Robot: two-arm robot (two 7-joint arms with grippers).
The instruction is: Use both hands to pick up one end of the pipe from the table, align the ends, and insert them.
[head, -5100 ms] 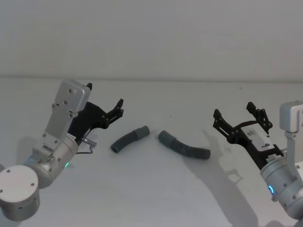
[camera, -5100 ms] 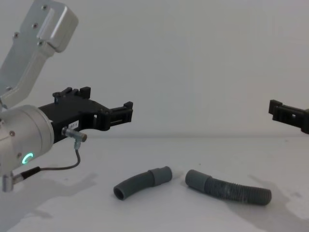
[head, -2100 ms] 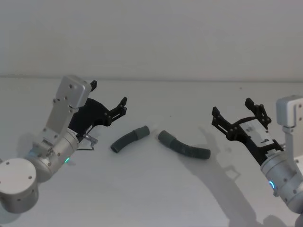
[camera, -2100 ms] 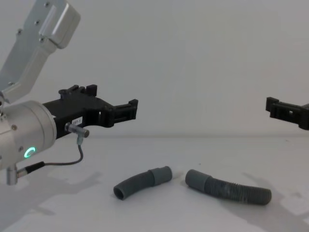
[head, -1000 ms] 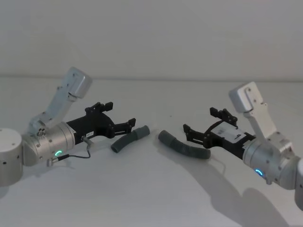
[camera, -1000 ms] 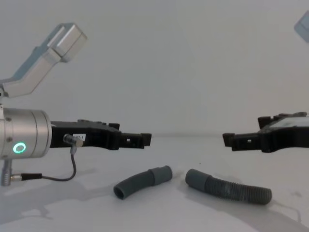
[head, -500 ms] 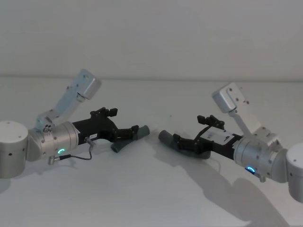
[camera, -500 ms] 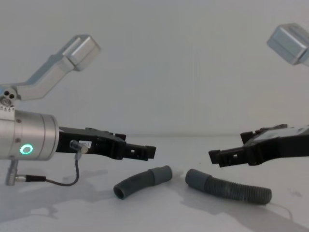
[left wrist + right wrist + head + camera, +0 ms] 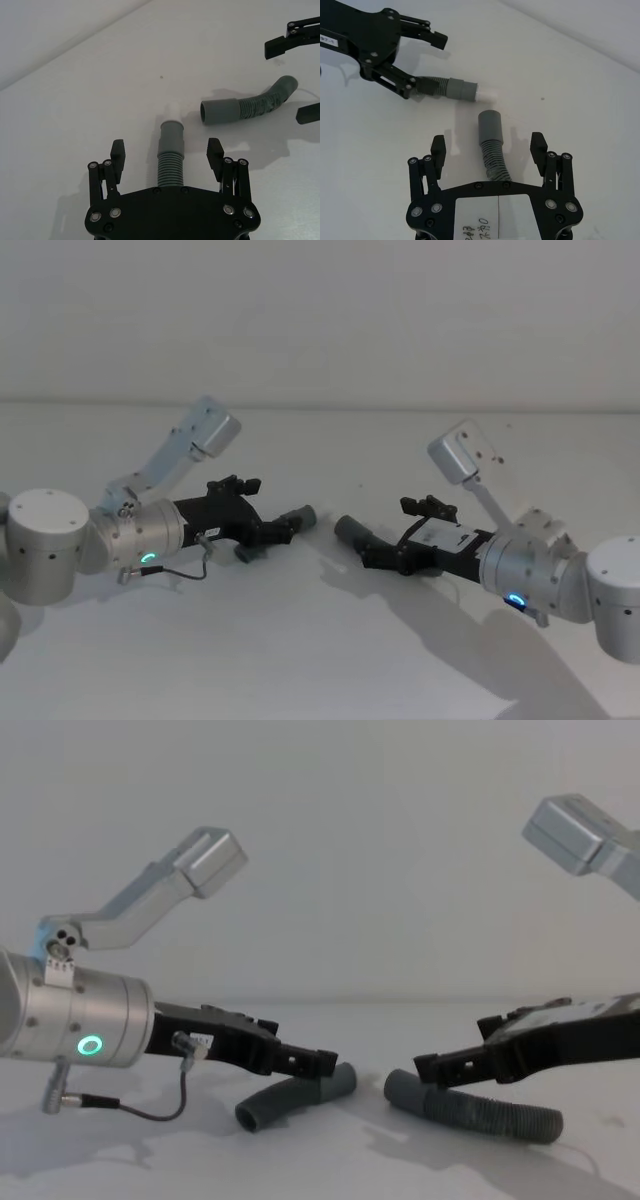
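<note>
Starting nearest the robot, the left arm's silver wrist (image 9: 100, 1010), with its green ring light (image 9: 91, 1045), lay low over the table (image 9: 300, 660) and reached forward and inward. The left gripper (image 9: 166, 149) was spread wide and held nothing. Its fingers (image 9: 118, 152) stood either side of the short hose (image 9: 170, 167), at the ribbed section, clear of it on both sides. They were apparently placed to close just behind the cuff, where a grip would steer the end best. The right gripper (image 9: 488, 143) mirrored it from the opposite side: equally wide, empty, straddling the longer hose (image 9: 493, 160) just behind its wide cuff (image 9: 489, 125). Both hoses rested on the table, ungrasped.

Farther out, between the two grippers, the ends lay near each other but apart. The narrow cuff (image 9: 171, 134) of the short hose, with its whitish tip (image 9: 487, 93), pointed away from the left wrist. The wide cuff's open mouth sat at an angle to it rather than in line, so I judged that aligning them would need a lift and a turn once both grips were made. The step in hand looked like the last approach before closing. Beyond, the table ran to a plain wall (image 9: 320, 320).
</note>
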